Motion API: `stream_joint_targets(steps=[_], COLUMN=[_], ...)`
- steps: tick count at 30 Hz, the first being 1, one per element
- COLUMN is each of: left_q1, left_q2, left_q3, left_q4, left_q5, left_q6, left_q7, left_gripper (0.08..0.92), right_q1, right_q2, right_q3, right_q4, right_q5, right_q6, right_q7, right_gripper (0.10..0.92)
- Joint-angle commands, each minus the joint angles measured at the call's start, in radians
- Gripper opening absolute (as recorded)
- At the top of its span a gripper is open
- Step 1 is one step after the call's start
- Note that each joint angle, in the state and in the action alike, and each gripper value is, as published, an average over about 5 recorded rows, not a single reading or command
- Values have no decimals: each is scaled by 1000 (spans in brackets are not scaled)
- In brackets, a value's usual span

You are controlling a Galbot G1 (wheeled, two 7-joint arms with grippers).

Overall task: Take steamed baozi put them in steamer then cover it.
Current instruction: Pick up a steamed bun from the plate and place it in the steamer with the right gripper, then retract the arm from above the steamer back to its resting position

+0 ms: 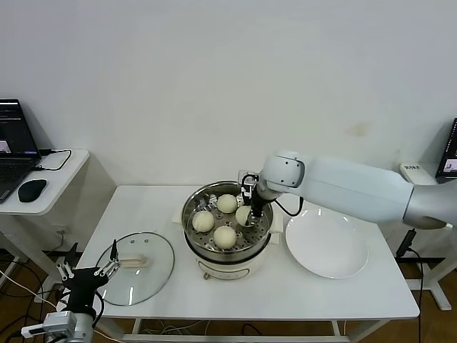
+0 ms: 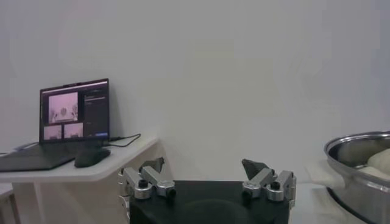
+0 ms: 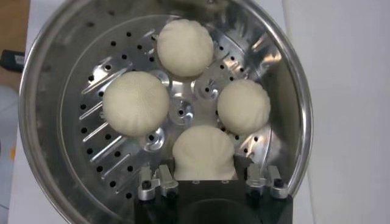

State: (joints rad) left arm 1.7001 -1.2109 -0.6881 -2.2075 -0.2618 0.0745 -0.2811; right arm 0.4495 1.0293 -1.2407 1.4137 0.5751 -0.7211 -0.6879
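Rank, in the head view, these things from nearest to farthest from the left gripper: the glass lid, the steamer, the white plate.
From the left gripper:
1. Glass lid, right beside it on the table's left.
2. Steamer, at the middle.
3. White plate, on the right.

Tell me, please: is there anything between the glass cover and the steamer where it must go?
Nothing visible lies on the table between the cover and the steamer. Only the right pincer is in the way: it hangs inside the steamer over the fourth baozi. The left pincer waits open beside the cover.
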Motion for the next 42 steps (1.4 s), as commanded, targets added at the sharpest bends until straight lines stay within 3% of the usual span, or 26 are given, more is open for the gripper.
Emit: stream_joint_targets(steps=[1,5,14,19,25,28,32,37,42], left_q1=[0,0,1,0,1,2,3,4,1], left_q2=[2,8,8,5,-1,-5,-10,-13,-7], left_q3=[-1,-2,-2,-3,-6,-3,1,7,25], left_q4=[0,1,2,4,24,33,36,50,81], left_q5=[1,0,-1,2,12,25,41,69,149], left_q6=[1,1,-1,-3,-14,-22,-29,-38,-59], left_q7=[0,0,1,0,-1,-1,0,4,7], left_gripper=[823,823,823,823,823,823,823,823,823], right_q1=[-5,5,-141,-506,-1044,-1321,-1571,-1755,-1880], right_q2=[-33,-93,-375,-542,-590,-530,-337,-64,174], right_q3=[36,91,311,613,1060,1333,1612,1825,1997], right_q4=[20,75,339,449,507,519,500,469,482], right_q5=[-9,-4,94,74,-48,-95,-188,-340,-350], right_q6=[-5,-4,67,271,502,594,726,859,912], right_q7=[4,33,336,527,658,672,653,566,494], right_gripper=[741,812,823,823,823,823,823,823,823])
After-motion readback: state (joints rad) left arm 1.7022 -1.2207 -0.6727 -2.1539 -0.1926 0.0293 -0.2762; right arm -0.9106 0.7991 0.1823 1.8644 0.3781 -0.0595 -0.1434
